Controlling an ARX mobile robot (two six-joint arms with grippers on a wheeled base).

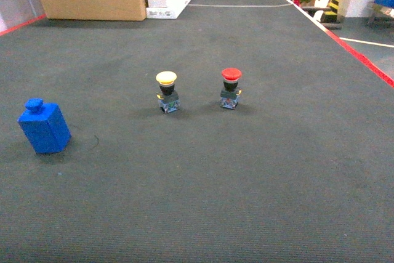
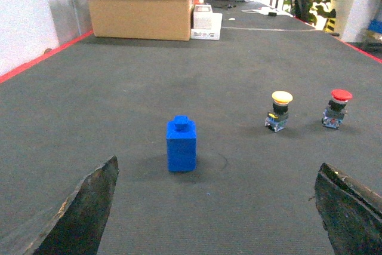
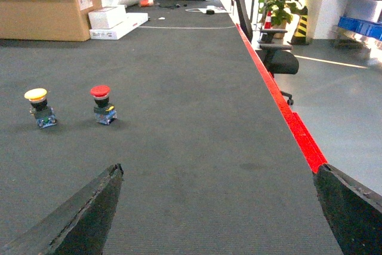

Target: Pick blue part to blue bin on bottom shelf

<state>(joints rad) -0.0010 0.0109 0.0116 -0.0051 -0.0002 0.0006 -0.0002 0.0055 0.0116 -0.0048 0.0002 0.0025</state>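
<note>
Blue part [image 2: 181,144] stands upright on the dark mat [image 2: 179,207], ahead of the left gripper [image 2: 218,207] and between its spread, empty jaws. We judge it light, rigid, smooth plastic; grasp the flat body sides below the knob. Right gripper [image 3: 218,207] likewise gapes, holding nothing.

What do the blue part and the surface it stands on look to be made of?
The blue part looks like moulded plastic: uniform saturated blue, matte, with soft rounded edges. The surface looks like dark grey low-pile carpet or felt matting: fine fibrous grain, no shine. Neither can be confirmed by look alone.
</note>
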